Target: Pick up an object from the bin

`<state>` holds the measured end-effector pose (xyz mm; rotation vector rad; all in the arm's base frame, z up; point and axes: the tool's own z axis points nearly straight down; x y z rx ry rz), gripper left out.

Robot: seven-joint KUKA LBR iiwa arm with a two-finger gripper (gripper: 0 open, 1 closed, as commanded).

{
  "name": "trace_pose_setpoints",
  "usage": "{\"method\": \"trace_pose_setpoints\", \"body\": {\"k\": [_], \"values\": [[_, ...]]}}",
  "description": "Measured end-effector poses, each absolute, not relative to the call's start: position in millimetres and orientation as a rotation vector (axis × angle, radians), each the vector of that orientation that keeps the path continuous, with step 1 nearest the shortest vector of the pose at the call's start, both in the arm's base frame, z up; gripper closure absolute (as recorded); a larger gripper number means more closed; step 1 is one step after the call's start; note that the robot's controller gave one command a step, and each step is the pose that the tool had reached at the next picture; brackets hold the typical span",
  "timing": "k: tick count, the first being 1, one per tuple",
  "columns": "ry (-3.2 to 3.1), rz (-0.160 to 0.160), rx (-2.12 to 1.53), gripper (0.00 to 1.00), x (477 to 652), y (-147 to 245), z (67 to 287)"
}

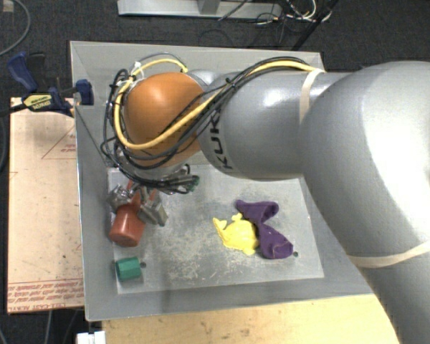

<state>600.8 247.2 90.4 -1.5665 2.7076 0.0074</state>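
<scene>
A big grey robot arm (330, 142) reaches in from the right and covers much of the grey metal bin (193, 267). At the arm's wrist sits a rounded orange cover (161, 113), looped with black and yellow cables (147, 145), over the bin's upper left part.

Below the cover, the gripper (137, 208) points down near the bin's left wall. Its two metal fingers (155, 212) stand moderately spread, one on each side of the upper end of a red-brown cylinder (125, 228), gripping it between them. The cylinder tilts, with its lower end toward the bin's near left corner.

Right of centre on the bin floor, a purple floppy thing (269, 235) lies touching a yellow floppy thing (238, 236) on its left. A small green block (128, 269) lies just below the cylinder, near the front left corner.
</scene>
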Motion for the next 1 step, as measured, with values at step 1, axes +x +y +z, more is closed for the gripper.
{"method": "trace_pose_setpoints", "body": {"k": [1], "values": [[2.710,0.009,-1.567,1.00,600.1,247.2,107.2]]}}
